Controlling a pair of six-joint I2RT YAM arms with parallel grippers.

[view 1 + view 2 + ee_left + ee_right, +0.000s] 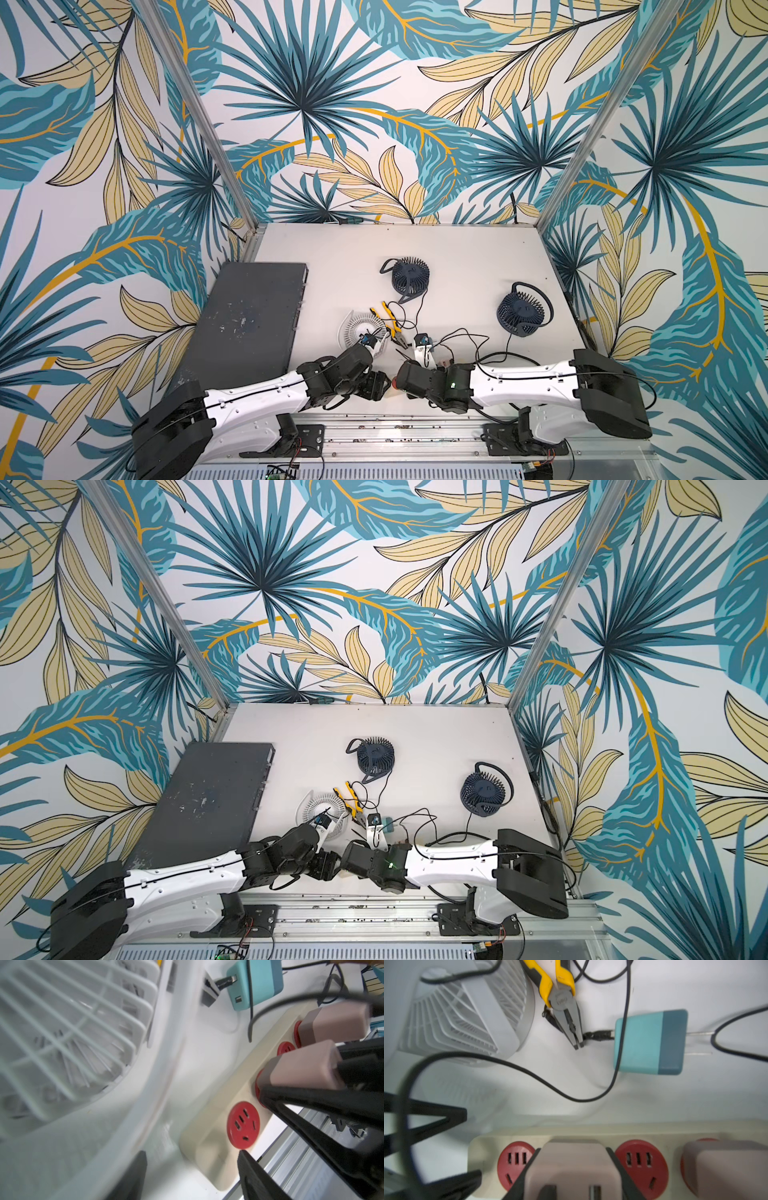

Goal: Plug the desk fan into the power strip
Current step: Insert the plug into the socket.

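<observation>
Left wrist, four sockets [243, 1125], two plugs [307, 1064]

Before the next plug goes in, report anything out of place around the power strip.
The teal charger lies flat on the table, unplugged, prongs bare, near the power strip. A black cord is draped across it, and yellow-handled pliers lie among the cords, nose right by its cable plug. Nothing looks broken.

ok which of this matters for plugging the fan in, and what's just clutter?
Job: power strip; pink-beige plug adapter, in the jaws of the right gripper at a socket; white fan or navy fans, unclear which.
Lying about: yellow pliers; teal adapter, unplugged; dark grey slab.
</observation>
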